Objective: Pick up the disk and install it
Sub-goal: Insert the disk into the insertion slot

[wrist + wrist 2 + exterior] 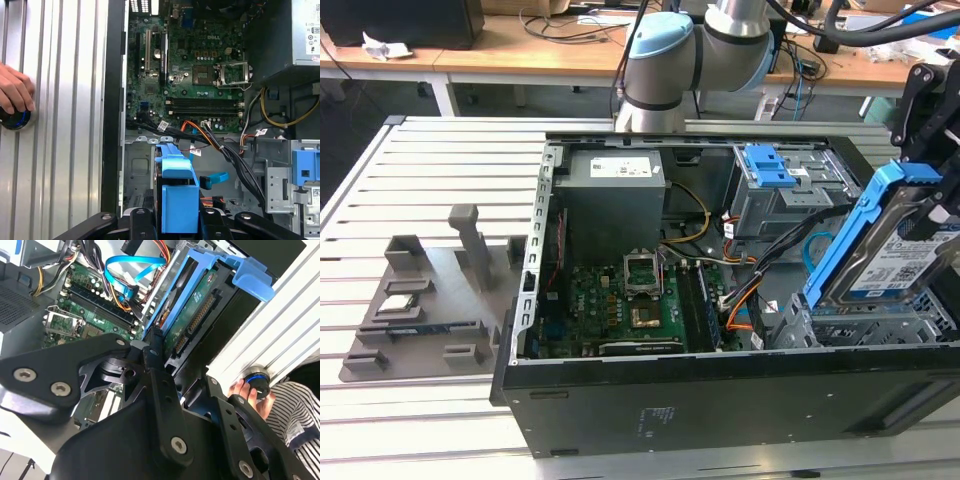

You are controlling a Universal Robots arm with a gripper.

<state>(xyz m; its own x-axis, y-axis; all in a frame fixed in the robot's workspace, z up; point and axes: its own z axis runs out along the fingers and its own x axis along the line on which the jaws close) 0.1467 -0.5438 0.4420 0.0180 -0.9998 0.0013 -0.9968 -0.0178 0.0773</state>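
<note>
- With the gripper (175, 216), pinching the disk (898, 250) by its blue bracket between the jaws.
- Holding it tilted at the drive bay (860, 325), installing.
- Likely needing squaring with that bay.

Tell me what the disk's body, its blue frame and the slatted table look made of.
The disk: body looks like bare silver metal, dull sheen, under a paper-like white-and-blue label; the second wrist view shows a green circuit board face. Blue frame: likely moulded plastic, even colour, slight gloss. Table: probably aluminium, matte grey with straight grooves.
</note>
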